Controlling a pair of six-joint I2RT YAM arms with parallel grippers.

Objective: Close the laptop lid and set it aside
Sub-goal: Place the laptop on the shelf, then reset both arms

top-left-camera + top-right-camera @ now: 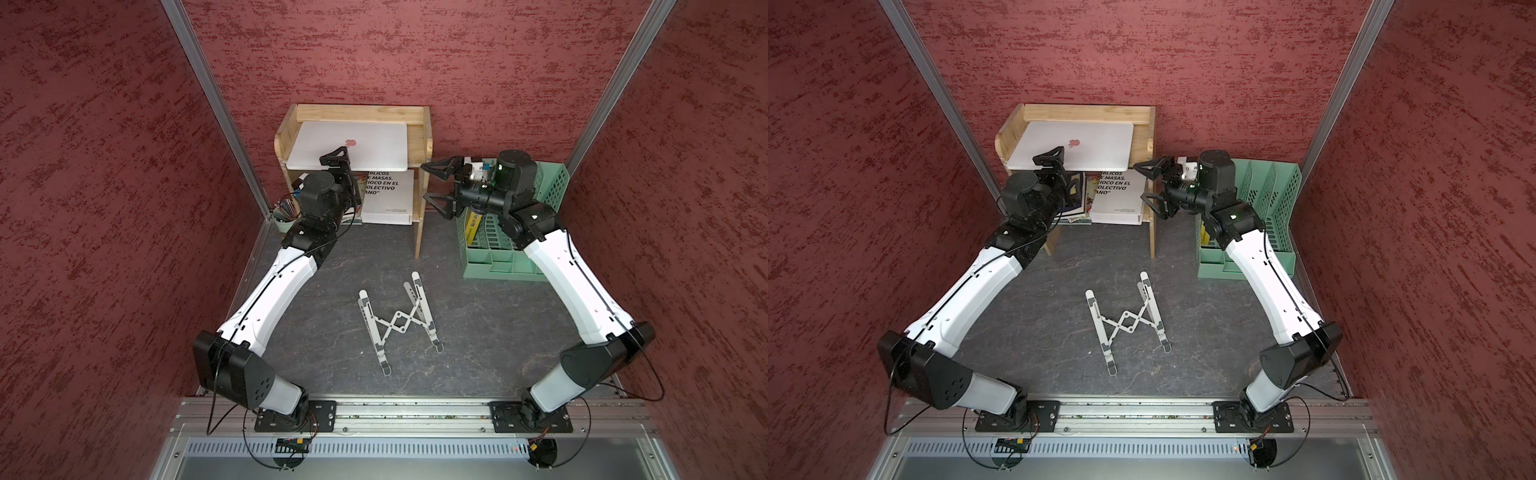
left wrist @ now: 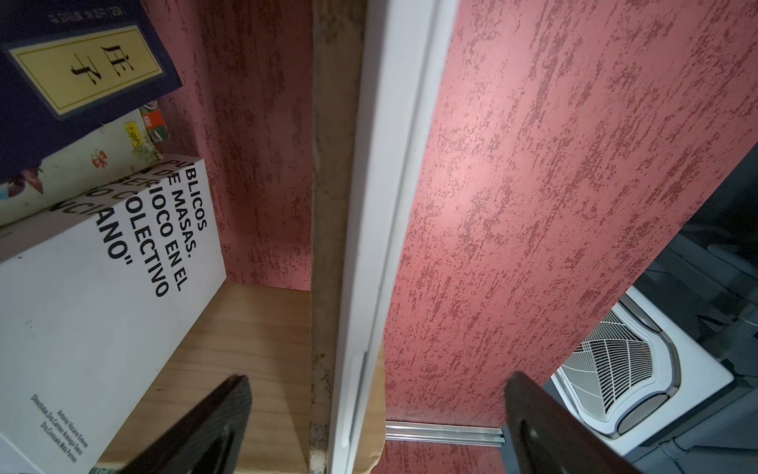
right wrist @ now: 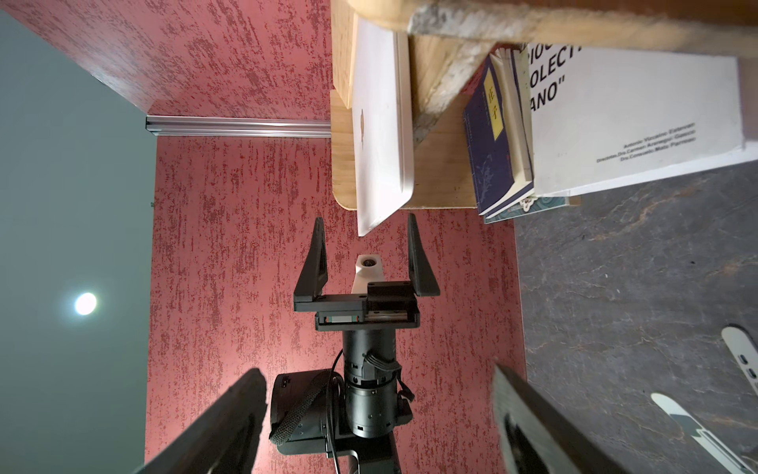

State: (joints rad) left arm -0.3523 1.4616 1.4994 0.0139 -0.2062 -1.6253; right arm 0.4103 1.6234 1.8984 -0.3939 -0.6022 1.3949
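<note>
Closed laptop atop wooden shelf, books beneath, stand nearby

Laptop: slim, silver-white, closed, lying flat on top of the wooden shelf, one corner overhanging.
Lid: shut, plain, reddish apple logo facing up.

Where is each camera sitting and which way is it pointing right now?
Top views: overhead, above the arm bases, looking down at the shelf; both arms, left gripper and right gripper show.
Left wrist: facing the laptop edge-on; its own open fingers show.
Right wrist: beside the shelf, facing the left gripper; own fingers show.
Shared: all see the laptop; both wrist views, the white book.
</note>
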